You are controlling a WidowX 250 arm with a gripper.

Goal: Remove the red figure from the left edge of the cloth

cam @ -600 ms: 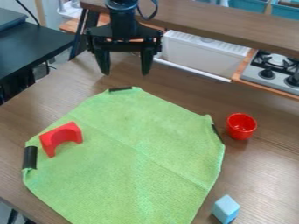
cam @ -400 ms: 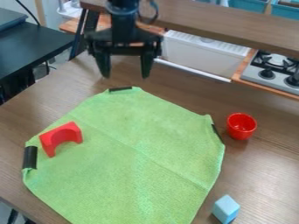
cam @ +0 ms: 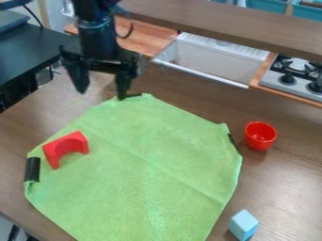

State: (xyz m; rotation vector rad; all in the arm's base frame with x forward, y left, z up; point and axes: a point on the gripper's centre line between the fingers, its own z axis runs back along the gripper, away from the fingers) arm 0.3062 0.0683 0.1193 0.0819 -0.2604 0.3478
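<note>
My gripper (cam: 100,95) hangs open at the upper left, over the top corner of the cloth and the bare wood beside it, with nothing between its fingers. The green cloth (cam: 151,164) lies spread on the table, with black clips or bands on its corners. On the cloth's left part rests the red arch-shaped figure (cam: 65,147), close to the left edge. It is in front of the gripper and somewhat to its left, untouched by it.
A red cup (cam: 260,136) stands on the wooden table (cam: 292,162) right of the cloth. Near the cloth's lower right edge is a light blue block (cam: 243,225). Behind the table are a white sink (cam: 217,61), a stove (cam: 294,77) and a raised wooden ledge (cam: 213,23).
The gripper has moved left and a little lower, toward the near side. Cloth, red figure, cup and block have kept their places.
</note>
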